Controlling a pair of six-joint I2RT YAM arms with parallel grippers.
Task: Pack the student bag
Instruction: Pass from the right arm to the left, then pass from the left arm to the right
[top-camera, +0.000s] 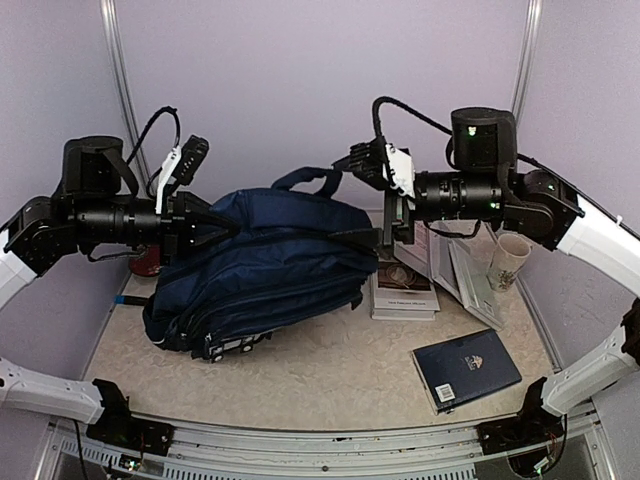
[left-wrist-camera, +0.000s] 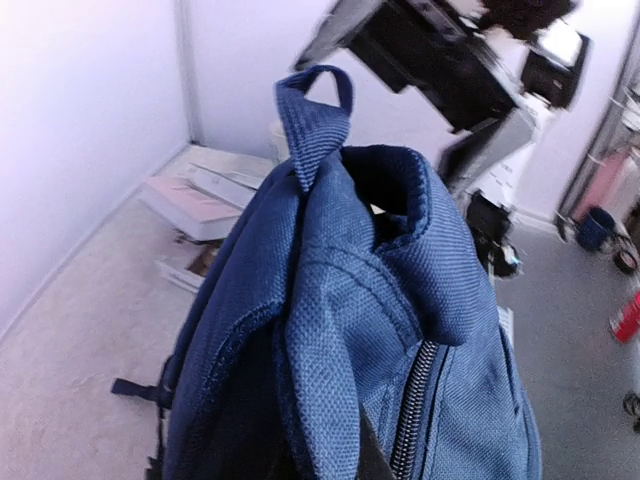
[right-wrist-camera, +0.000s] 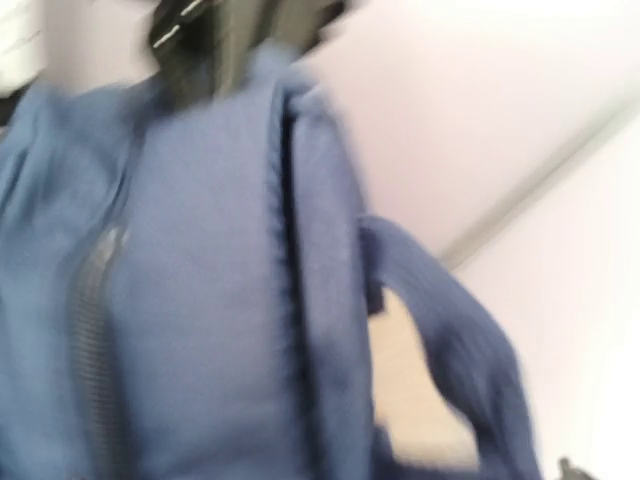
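The student bag, a dark navy backpack, is held up above the left part of the table with its top handle raised. My left gripper is shut on the fabric at the bag's upper left edge. In the left wrist view the bag fills the lower middle of the frame, and a dark fingertip presses beside the zipper. My right gripper is at the bag's upper right edge and is wide open. The right wrist view is blurred and full of bag fabric, with the fingers hidden.
A flat navy hardcover book lies at the front right. A stack of books sits right of the bag, with a white booklet and a paper cup beyond it. A red object is behind my left arm.
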